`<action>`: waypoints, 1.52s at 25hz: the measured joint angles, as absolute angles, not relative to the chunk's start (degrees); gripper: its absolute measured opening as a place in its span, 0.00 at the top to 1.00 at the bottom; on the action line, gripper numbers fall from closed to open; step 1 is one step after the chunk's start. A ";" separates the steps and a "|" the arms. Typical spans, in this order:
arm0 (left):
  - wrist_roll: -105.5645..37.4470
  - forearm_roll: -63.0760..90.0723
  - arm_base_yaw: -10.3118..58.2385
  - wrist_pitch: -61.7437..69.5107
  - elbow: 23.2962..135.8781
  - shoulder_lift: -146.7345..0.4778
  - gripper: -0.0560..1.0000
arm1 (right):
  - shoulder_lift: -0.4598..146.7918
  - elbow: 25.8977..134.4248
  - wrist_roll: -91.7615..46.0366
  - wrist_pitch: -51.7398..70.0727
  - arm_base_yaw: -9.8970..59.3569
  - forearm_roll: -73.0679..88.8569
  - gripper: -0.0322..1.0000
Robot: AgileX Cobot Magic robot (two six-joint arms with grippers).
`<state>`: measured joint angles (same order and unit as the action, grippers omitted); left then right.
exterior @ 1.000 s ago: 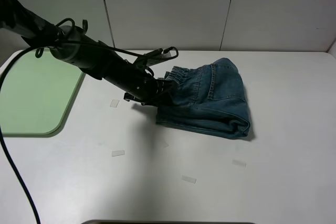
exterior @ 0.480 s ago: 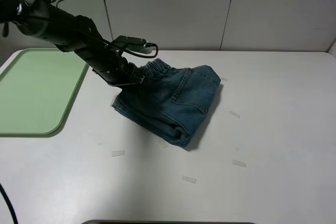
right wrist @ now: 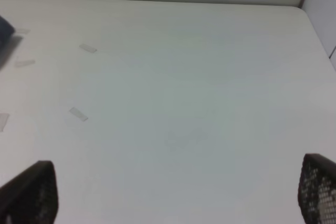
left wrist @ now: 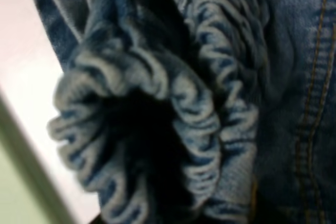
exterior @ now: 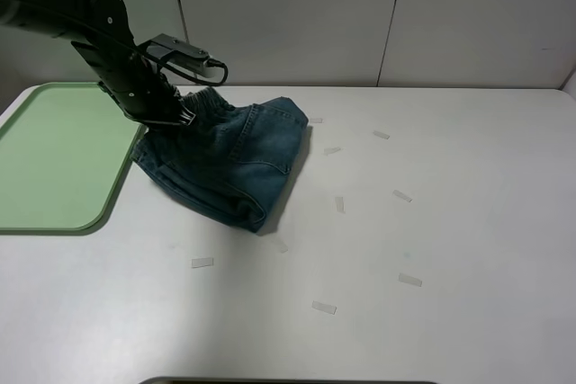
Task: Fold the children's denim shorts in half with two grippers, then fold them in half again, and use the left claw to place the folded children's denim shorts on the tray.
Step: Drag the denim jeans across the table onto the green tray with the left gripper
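Left gripper [exterior: 174,117] is clamped on the elastic waistband of the folded denim shorts [exterior: 223,159]. From the high camera I see the fingers buried in the gathered fabric at the waistband corner nearest the tray [exterior: 54,155]. The left wrist camera is filled with ruched waistband [left wrist: 173,103] and orange-stitched denim, so I can't see the fingertips there, but cloth is bunched right up against the lens.

The shorts sit as a folded bundle on the white table [exterior: 432,249], just beside the right edge of the green tray. The waistband end is lifted at the gripper, and the folded end trails to the right, away from the tray, and rests on it. The bundle is not on the tray; the nearest denim edge looks about level with the tray's rim, touching or nearly so, I can't tell which.

Right gripper [right wrist: 178,192]: both fingertips visible well apart in its wrist view, nothing between them, over bare table.

Small strips of clear tape [exterior: 324,308] are scattered over the tabletop.
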<state>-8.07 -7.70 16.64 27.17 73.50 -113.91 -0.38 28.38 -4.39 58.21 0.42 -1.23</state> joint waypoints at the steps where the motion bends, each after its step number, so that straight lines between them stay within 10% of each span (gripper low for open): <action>1: -7.58 -9.63 16.51 27.72 73.50 -113.73 0.73 | -0.38 28.38 -4.39 58.21 0.42 -1.23 0.30; 38: 10.88 -43.23 1.64 41.01 79.36 -112.52 0.73 | -0.38 28.38 -4.39 58.21 0.42 -1.17 0.30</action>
<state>10.88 -43.23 1.64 41.01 79.36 -112.52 -0.38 28.38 -4.39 58.21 0.42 -1.17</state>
